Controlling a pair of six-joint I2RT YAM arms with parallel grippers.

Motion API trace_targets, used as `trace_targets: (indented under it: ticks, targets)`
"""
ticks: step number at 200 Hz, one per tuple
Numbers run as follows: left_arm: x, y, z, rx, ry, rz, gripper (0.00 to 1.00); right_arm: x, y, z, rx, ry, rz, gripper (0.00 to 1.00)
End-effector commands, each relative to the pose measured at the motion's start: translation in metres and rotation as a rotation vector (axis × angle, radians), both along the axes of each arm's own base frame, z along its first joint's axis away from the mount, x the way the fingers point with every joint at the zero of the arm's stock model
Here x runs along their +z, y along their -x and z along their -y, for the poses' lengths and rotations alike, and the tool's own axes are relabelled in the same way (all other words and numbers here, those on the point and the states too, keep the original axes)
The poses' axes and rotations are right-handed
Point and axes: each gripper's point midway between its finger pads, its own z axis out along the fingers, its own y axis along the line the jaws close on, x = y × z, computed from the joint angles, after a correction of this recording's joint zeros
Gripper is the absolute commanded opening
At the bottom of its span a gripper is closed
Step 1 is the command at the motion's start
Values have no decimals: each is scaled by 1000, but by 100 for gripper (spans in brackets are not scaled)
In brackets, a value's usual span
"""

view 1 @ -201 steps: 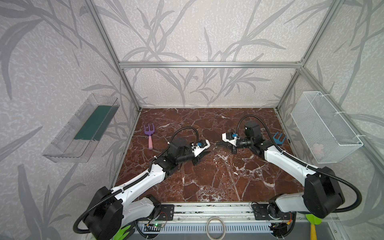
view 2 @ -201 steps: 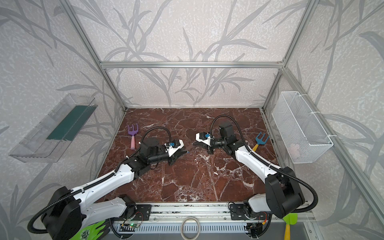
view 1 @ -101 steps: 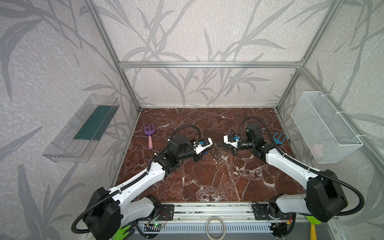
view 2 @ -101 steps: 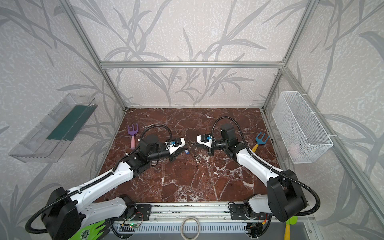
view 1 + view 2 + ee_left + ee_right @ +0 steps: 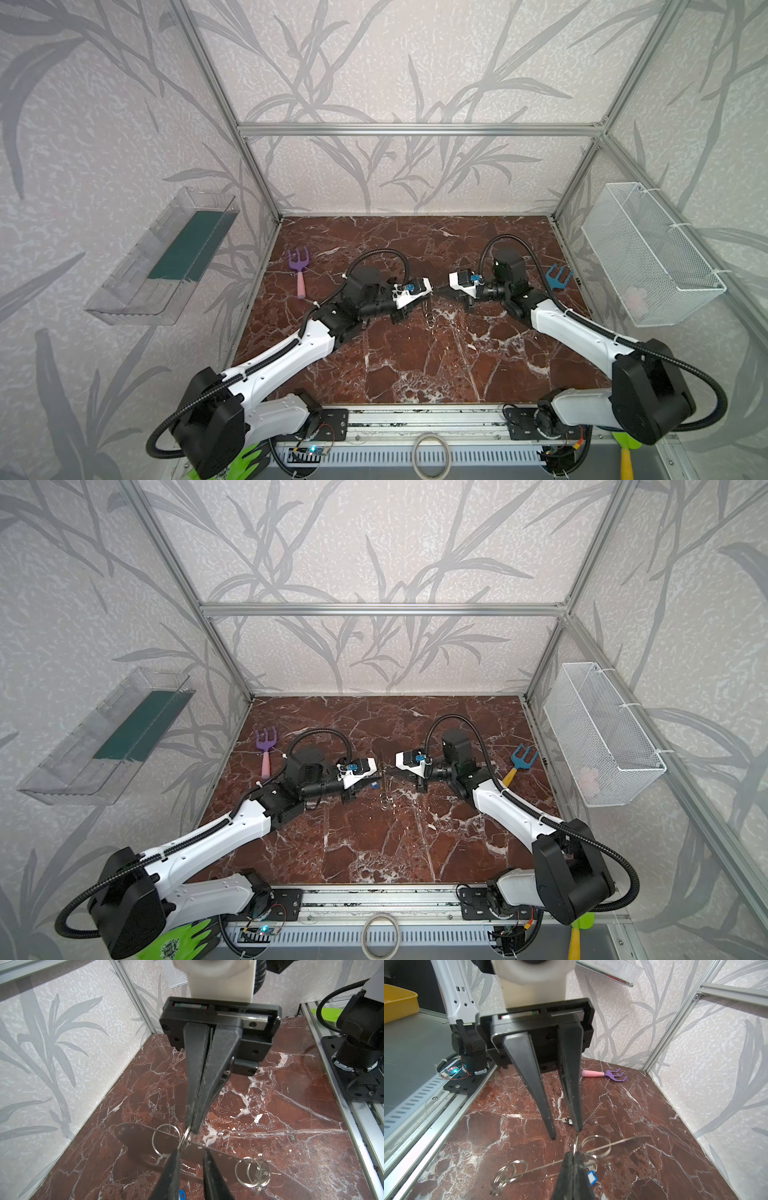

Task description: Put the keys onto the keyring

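The keyring [image 5: 141,1136], a flat grey plate with wire loops, hangs in the air between both grippers. My right gripper [image 5: 573,1154] is shut on a small loop [image 5: 576,1144] at the plate's edge. My left gripper [image 5: 191,1151] faces it, open by a narrow gap with nothing between the fingers; one fingertip [image 5: 177,1152] sits right at that same loop. In both top views the two grippers [image 5: 428,293] [image 5: 441,293] meet tip to tip. The blue-tagged key [image 5: 591,1177] lies on the floor under the plate. The black-headed key [image 5: 568,1120] lies beyond it.
A purple toy rake [image 5: 299,270] lies at the back left and a blue one [image 5: 559,277] at the right. A white mesh basket [image 5: 648,253] hangs on the right wall, a clear tray [image 5: 166,257] on the left. A pale ring [image 5: 431,455] rests on the front rail.
My left gripper has moved right, up to the right gripper's tip and the loop it holds. The right gripper has kept its grip and barely moved.
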Motion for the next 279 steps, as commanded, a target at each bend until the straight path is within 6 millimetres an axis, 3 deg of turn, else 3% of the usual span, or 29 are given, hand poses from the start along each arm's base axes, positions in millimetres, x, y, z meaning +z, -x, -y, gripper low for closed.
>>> trace_targets:
  ticks: [1, 62, 126, 150, 164, 176, 182, 236, 279]
  targets:
    - [10, -1, 4, -18, -5, 36, 24, 15, 7, 0, 34, -39, 42, 0]
    - [11, -2, 9, -32, 2, 40, 23, 14, 11, -2, 58, -41, 54, 0]
    - [17, 0, 18, -63, 16, 58, 13, 8, 13, -5, 69, -20, 42, 0]
    - [20, 0, 21, -71, 11, 60, 4, 4, 10, -4, 54, -4, 38, 0]
    - [20, 1, 21, -77, -4, 58, 0, 1, 7, -2, 26, 18, 39, 4]
    - [19, 2, 21, -83, -23, 58, 0, -2, 2, 0, -17, 41, 49, 17]
    - [19, 2, 20, -86, -38, 59, 0, -3, 0, 2, -40, 56, 62, 19]
    - [12, 6, 9, -115, -231, 10, 0, -16, -16, 23, -190, 190, 126, 21]
    - [15, 5, 9, -124, -308, -36, 0, 4, -10, 20, -180, 110, 132, 21]
